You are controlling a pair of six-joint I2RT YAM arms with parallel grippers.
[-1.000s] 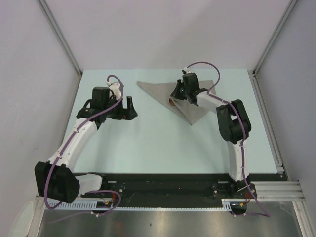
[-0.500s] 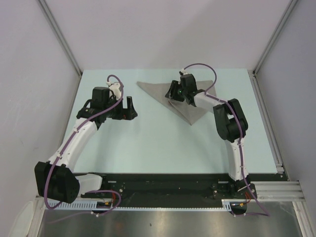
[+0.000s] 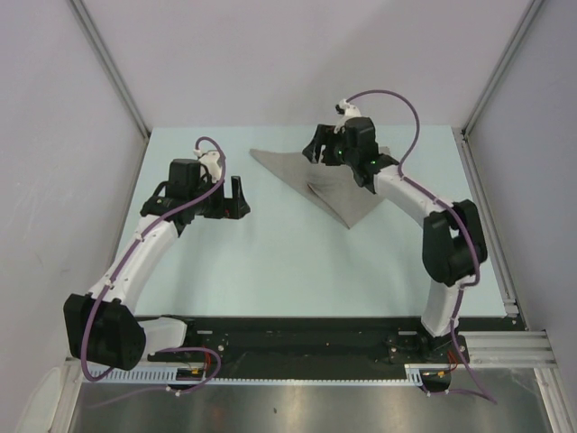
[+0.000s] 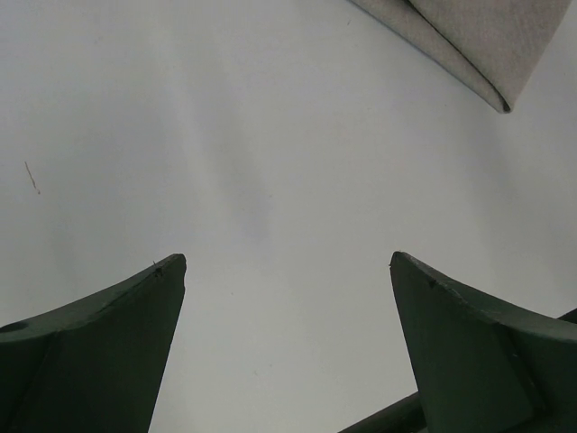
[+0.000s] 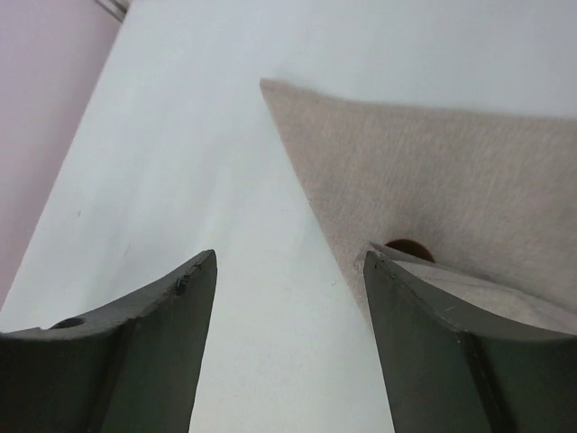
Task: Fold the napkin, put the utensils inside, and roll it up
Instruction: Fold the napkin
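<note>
Fingers spread, right hand hovers over napkin.

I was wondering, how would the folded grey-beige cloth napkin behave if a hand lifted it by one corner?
The grey-beige cloth napkin lies flat in thin layers, so it would probably droop and unfold. It looks light. The round brown spoon bowl peeking from under a flap might slip out.

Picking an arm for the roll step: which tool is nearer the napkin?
Right. The right tool hangs directly over the napkin, near its far edge, jaws open. The left tool is off to the left of the napkin's left corner, over bare table, not touching it.
</note>
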